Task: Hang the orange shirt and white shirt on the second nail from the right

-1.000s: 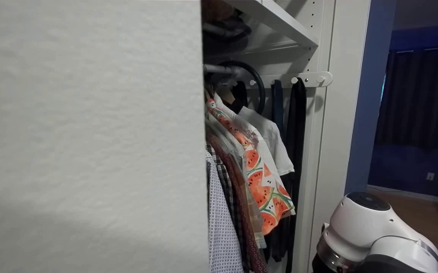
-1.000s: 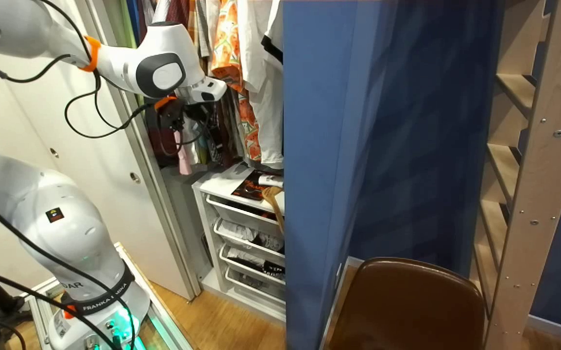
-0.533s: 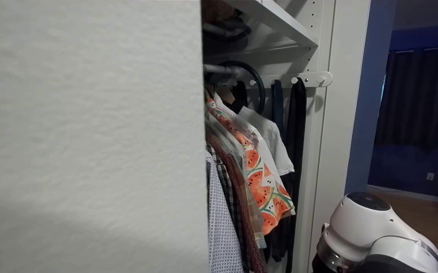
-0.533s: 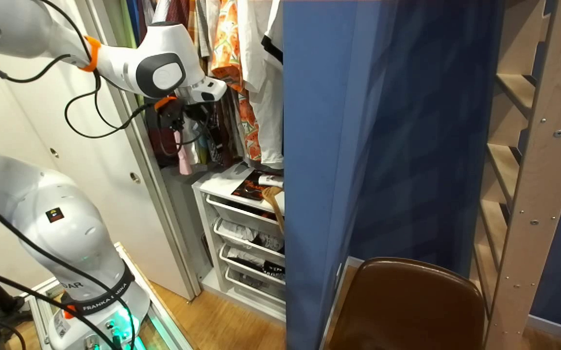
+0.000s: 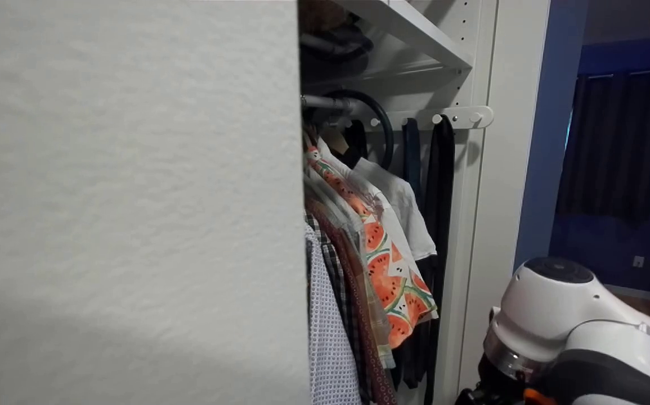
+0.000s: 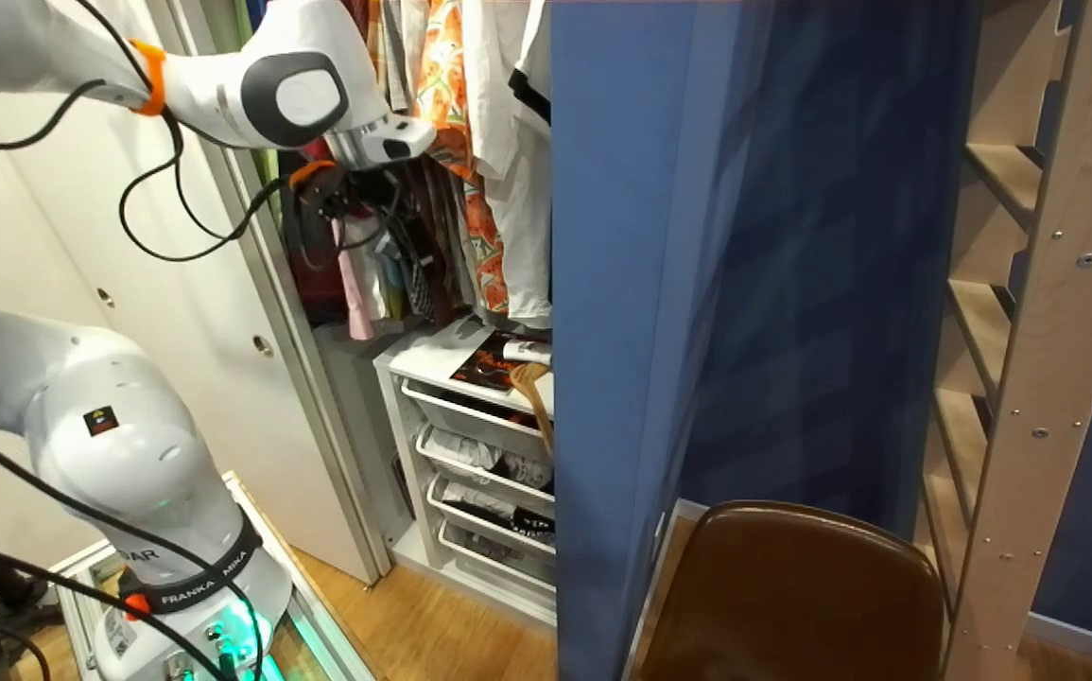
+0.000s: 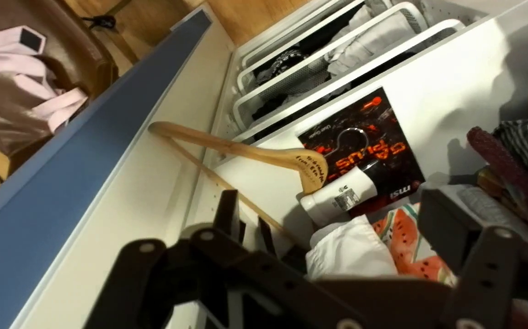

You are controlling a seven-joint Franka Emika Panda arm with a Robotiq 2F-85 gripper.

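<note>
The orange shirt (image 5: 384,275) with watermelon slices hangs in the closet. It also shows in an exterior view (image 6: 442,80). The white shirt (image 6: 496,113) hangs right beside it. White cloth (image 5: 406,208) hangs there too; I cannot tell there which white garment it is. The second nail from the right (image 5: 437,119) bears a black hanging cloth (image 5: 442,163). My gripper (image 7: 337,217) is open and empty, with dark fingers wide apart. White cloth (image 7: 353,251) and an orange sleeve (image 7: 408,235) show lower down between the fingers, apart from them. The shirts' hanger hooks are hidden.
A wooden hanger (image 7: 264,157) leans on the white drawer unit (image 7: 465,82), near a white tube (image 7: 339,196) and a dark booklet (image 7: 360,123). A blue wall (image 6: 616,284) edges the closet. Other garments (image 5: 330,315) hang beside the orange shirt. A brown chair (image 6: 796,605) stands outside.
The arm and gripper have moved up in both exterior views, slightly left where the drawers show and right where the nails show. The shirts hang as before.
</note>
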